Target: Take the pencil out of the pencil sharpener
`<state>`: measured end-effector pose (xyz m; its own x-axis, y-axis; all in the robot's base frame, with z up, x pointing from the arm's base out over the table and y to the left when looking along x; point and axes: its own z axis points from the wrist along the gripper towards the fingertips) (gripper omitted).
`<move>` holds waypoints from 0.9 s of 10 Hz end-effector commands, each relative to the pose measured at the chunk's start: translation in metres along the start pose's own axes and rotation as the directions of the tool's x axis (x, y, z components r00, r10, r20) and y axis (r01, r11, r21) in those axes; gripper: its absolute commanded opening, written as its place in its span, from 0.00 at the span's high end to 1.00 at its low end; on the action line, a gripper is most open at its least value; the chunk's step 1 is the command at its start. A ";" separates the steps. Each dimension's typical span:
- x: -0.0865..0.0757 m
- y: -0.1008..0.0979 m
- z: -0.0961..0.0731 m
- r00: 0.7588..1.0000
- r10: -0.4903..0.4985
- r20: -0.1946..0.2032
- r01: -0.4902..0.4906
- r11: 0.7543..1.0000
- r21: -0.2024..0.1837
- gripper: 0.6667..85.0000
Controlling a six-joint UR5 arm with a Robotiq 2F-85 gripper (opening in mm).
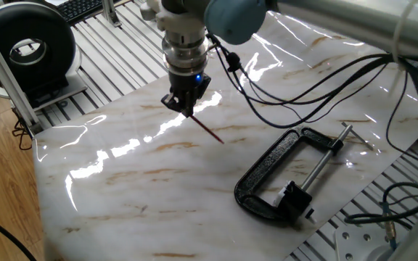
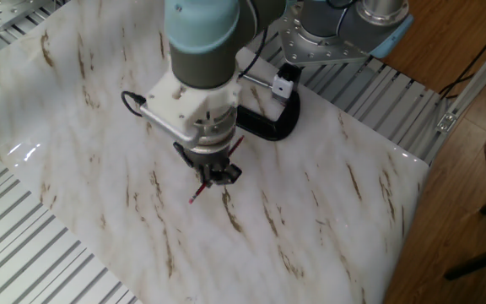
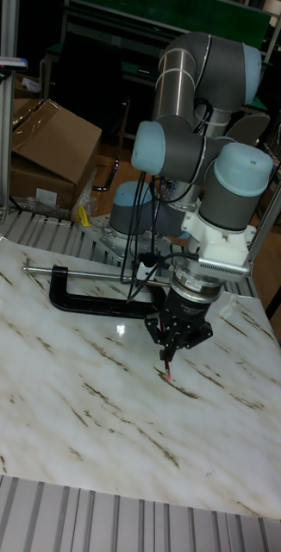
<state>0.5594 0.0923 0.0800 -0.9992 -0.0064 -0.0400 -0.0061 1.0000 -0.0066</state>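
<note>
My gripper is shut on the thin red pencil, which slants down to the right with its lower end over the marble board. In the other fixed view the gripper has the pencil sticking out below its fingers. The tall view shows the gripper pointing down with the pencil's tip just above the board. The pencil sharpener, a small black block with whitish edges, sits by the clamp's lower end, well apart from the pencil. It also shows behind the clamp as a pale sharpener.
A large black C-clamp with a silver screw rod lies on the marble board's right side. Cables hang from the arm above it. A round black device stands off the board at the back left. A cardboard box lies behind the table.
</note>
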 end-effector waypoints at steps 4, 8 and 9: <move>-0.021 -0.008 0.004 0.997 0.043 0.062 -0.045 0.999 0.027 1.00; -0.047 -0.079 0.010 1.000 -0.019 0.007 0.019 1.000 -0.007 1.00; -0.051 -0.089 0.019 1.000 -0.003 0.010 0.003 1.000 0.000 1.00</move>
<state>0.5974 0.0326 0.0717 -0.9984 -0.0148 -0.0539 -0.0139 0.9997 -0.0178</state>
